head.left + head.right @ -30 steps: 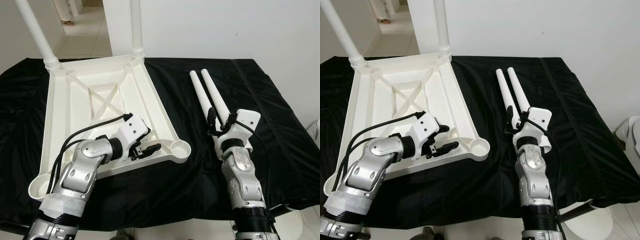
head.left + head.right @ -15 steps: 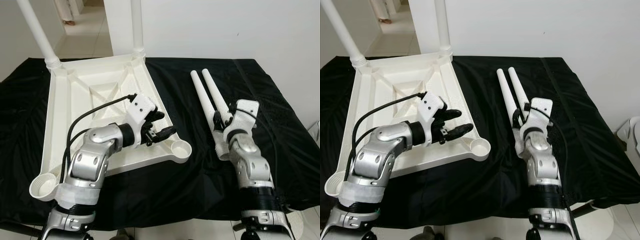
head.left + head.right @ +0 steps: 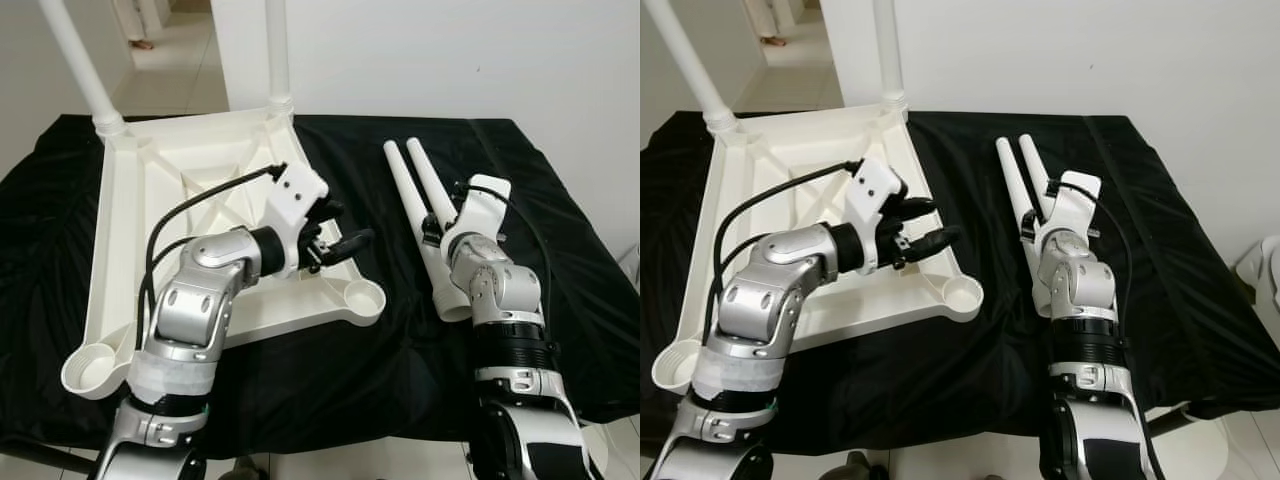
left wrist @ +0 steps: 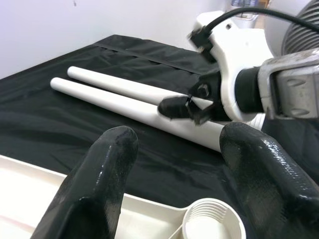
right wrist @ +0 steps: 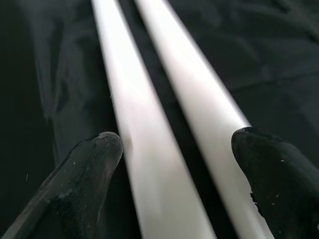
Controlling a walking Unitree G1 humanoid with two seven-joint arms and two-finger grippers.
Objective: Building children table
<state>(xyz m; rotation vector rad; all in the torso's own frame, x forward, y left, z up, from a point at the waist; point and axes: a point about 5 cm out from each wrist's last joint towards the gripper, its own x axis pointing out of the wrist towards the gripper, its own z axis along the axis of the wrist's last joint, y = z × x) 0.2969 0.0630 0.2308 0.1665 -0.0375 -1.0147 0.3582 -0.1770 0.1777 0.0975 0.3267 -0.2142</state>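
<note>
We are standing at a table draped in a black cloth [image 3: 400, 370], with an upturned white plastic children's tabletop [image 3: 150, 210] lying on it to our left. Its nearest corner socket [image 3: 85, 368] is sitting empty at the cloth's front edge, and a second empty socket [image 3: 363, 297] is resting at the corner toward the middle. Just above that second socket we are holding our left gripper [image 3: 338, 234] in the air over the tabletop's right rim, its two black fingers spread apart and closing on nothing; the wrist view is looking between those fingers [image 4: 99, 189] toward the other arm. To our right, our right gripper [image 5: 169, 199] is hovering low over two loose white table legs [image 3: 415, 200], which are lying side by side on the cloth, touching or nearly so, and pointing away from us. Its fingers [image 5: 79, 189] are parted wide, straddling both legs without gripping either. At the far side, two legs are already standing upright in the tabletop's back corners, one on the left [image 3: 80, 65] and one nearer the middle [image 3: 277, 55], in front of a white wall [image 3: 450, 50].
</note>
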